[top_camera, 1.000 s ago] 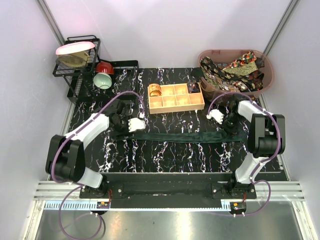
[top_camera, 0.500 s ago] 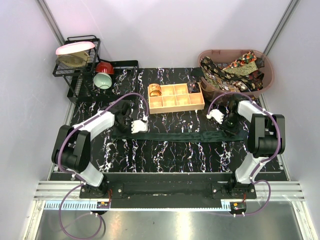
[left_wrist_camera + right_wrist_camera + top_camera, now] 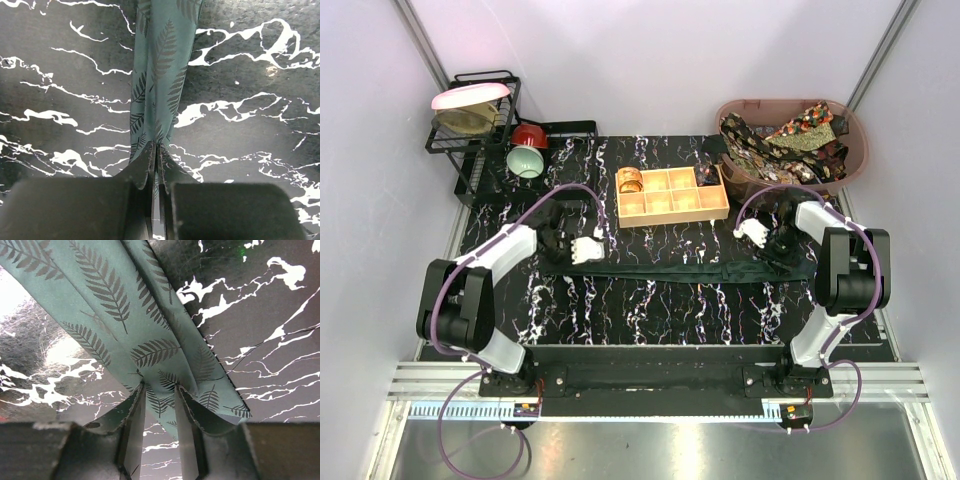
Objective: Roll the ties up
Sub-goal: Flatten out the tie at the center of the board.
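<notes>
1. One green tie lies stretched across the black marbled table.
2. Left gripper is pinched tight on its left end.
3. Right gripper: jaws apart, the other end's fabric loose between them.

A tan compartment box is set mid-rear on the black marbled table; a pink basket is placed at far right. A black wire rack is seen at far left, topped by a pink plate, with a red bowl and pale green bowl just beside it.
</notes>
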You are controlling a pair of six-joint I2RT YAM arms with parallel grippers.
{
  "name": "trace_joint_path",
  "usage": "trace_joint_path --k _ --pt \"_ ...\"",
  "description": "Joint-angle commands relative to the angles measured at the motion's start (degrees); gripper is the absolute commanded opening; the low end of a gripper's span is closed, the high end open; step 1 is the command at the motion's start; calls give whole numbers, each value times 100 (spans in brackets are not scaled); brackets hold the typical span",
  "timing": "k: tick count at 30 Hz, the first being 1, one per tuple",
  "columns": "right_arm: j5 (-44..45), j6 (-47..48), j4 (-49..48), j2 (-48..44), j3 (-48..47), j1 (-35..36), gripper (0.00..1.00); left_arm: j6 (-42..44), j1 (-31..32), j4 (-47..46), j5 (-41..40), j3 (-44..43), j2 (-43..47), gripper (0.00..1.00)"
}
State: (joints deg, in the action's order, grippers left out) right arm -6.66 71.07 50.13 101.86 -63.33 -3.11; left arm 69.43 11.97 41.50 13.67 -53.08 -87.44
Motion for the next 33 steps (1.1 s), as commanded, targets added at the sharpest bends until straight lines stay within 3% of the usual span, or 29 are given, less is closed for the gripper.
trace_joint_path --k 1,6,14,17,22,25,29,33 --pt "86 48 -144 141 111 -84 38 132 -72 -211 -277 122 -98 0" --pt "-327 -198 391 -157 -363 -84 52 124 -72 -238 -119 166 -54 0" --pt "-328 -58 586 -545 -593 -110 53 176 -63 -230 118 254 279 0" --pt "-179 -14 559 -361 -549 -154 50 203 -63 -212 83 254 333 0" --pt "-178 -67 498 -193 -593 -225 54 431 -194 -151 -92 324 429 0" --pt "-537 -128 533 -342 -637 -190 95 545 -212 -168 -137 430 438 0" --pt "-854 -216 585 -501 -698 126 96 510 -195 -265 -154 386 245 15" --pt "-1197 -523 638 -501 -786 898 94 554 -212 -457 -286 439 210 29"
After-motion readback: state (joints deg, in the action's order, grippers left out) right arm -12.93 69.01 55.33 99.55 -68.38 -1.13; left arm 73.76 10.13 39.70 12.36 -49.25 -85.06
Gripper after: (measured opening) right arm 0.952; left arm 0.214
